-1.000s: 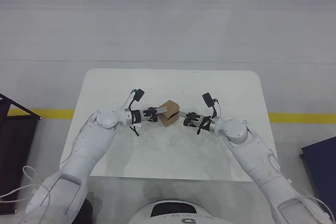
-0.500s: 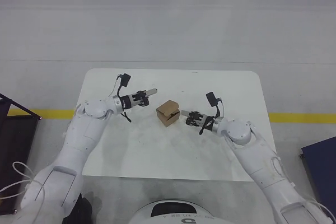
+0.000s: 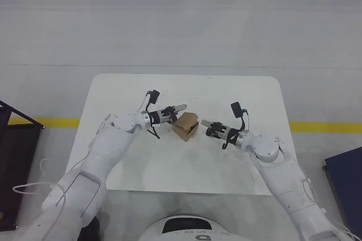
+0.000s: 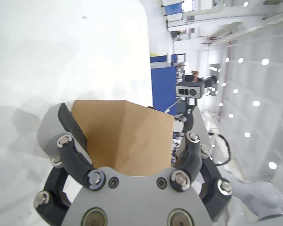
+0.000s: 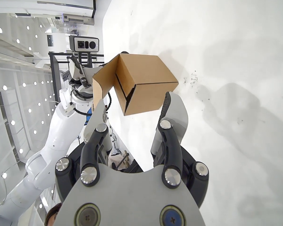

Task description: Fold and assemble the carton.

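One small brown cardboard carton [image 3: 186, 126] sits near the middle of the white rounded table [image 3: 241, 90], turned diagonally to the table's edges. It is close to cubic, so no long axis stands out. In the right wrist view one loose flap of the carton [image 5: 143, 76] stands out from the side facing the left arm.

There are two grippers, one on each side of the carton. The left gripper [image 3: 178, 108] has its fingers spread wide. In its own wrist view the carton [image 4: 132, 147] lies between the fingers of the left gripper [image 4: 129, 110], with a gap on one side. The right gripper [image 3: 205, 125] is also spread apart, its fingertips just beside the carton's near corner.

Half a second ago the left gripper was well apart from the carton; it has come back to it. The carton has shifted slightly toward the right arm.
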### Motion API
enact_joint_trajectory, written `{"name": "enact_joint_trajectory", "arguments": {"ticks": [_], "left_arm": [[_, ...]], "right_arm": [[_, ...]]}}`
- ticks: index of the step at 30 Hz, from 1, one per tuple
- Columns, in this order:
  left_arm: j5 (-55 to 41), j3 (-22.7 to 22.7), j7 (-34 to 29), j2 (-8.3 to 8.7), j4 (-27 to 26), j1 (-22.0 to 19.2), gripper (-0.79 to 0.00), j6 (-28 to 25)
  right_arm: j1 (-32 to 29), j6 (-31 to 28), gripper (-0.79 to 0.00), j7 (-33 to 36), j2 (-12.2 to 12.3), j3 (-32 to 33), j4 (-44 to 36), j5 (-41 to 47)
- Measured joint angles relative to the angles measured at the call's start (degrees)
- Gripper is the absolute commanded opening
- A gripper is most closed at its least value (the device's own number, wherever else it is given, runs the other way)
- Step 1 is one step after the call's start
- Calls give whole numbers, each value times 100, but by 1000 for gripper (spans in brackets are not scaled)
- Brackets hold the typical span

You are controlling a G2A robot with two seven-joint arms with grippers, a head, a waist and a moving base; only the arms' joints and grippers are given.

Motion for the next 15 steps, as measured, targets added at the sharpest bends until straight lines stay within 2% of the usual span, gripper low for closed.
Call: {"name": "enact_joint_trajectory", "arguments": {"ticks": [4, 8, 9, 11, 15], "left_arm": [[-526, -117, -676, 0, 219, 70, 0, -220], [-685, -123, -995, -17, 143, 163, 0, -321], [-700, -114, -1048, -23, 110, 185, 0, -332], [-652, -71, -1062, -38, 37, 234, 0, -358], [-532, -15, -892, -60, -23, 280, 0, -370]], "right_arm": [[9, -53, -326, 19, 5, 6, 74, 40], [9, -154, -308, 49, 10, 27, 193, 117], [6, -185, -299, 56, 11, 35, 222, 147], [11, -261, -212, 79, 10, 47, 299, 247], [66, -471, -219, 202, -2, 46, 450, 503]]}}
